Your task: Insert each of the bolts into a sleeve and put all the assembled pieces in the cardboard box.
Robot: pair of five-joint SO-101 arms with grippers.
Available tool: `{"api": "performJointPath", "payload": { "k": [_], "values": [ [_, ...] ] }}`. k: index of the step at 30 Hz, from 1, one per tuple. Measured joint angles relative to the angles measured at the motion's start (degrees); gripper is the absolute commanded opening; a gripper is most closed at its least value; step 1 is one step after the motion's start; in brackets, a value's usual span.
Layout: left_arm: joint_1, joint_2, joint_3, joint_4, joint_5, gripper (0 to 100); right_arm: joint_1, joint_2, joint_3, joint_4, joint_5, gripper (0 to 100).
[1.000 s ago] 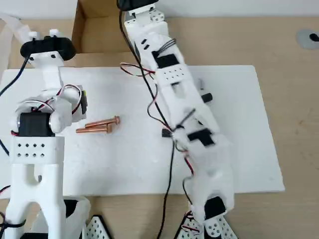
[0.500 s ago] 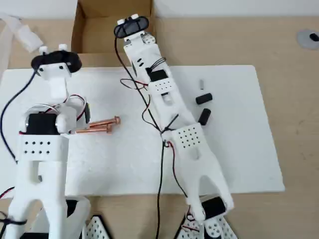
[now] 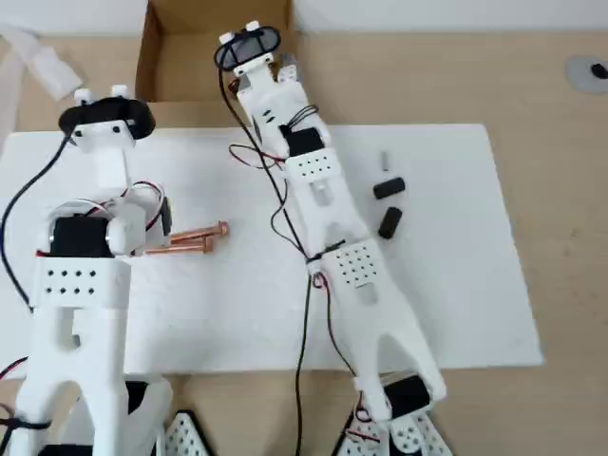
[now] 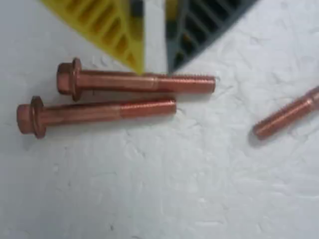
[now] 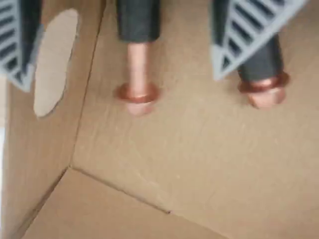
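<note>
Under our left hand [image 4: 155, 62], nearly shut and holding nothing, the copper bolts [image 4: 134, 82] look stiff and slick, so we'd pinch mid-shank.

The right arm [image 3: 328, 204] lay slantwise across the mat [image 3: 456, 313], its tip over the box [image 3: 145, 66], and stood between the bolts [image 3: 195, 233] and the sleeves [image 3: 388, 188]. The mat around the sleeves was bare. The left arm [image 3: 81, 256] covered the mat's left edge, just beside the bolts. Inside the box, two assembled pieces [image 5: 137, 94] lay side by side, with bare floor [image 5: 199, 149] beside them.
</note>
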Motion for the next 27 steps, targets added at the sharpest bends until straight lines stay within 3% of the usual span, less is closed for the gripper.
{"api": "performJointPath", "payload": {
  "k": [5, 12, 17, 23, 27],
  "values": [
    [-2.5, 0.4, -1.2, 3.8, 0.0, 11, 0.0, -2.6, -1.0, 8.9, 0.0, 27.5],
    [-12.1, 9.0, -15.8, 20.0, 0.0, 11, 1.1, -18.4, -1.0, 25.7, 0.1, 27.5],
    [-13.9, 20.8, -26.0, 29.6, 0.9, 11, 1.1, -30.7, -1.0, 38.5, 0.1, 27.5],
    [-15.9, 29.9, -26.5, 30.6, 17.4, 11, 1.3, -40.6, -1.0, 54.9, 0.1, 27.7],
    [-21.5, 33.2, -28.5, 30.4, 30.7, 11, 1.8, -44.7, -1.1, 65.8, 0.1, 27.5]
  ]
}}
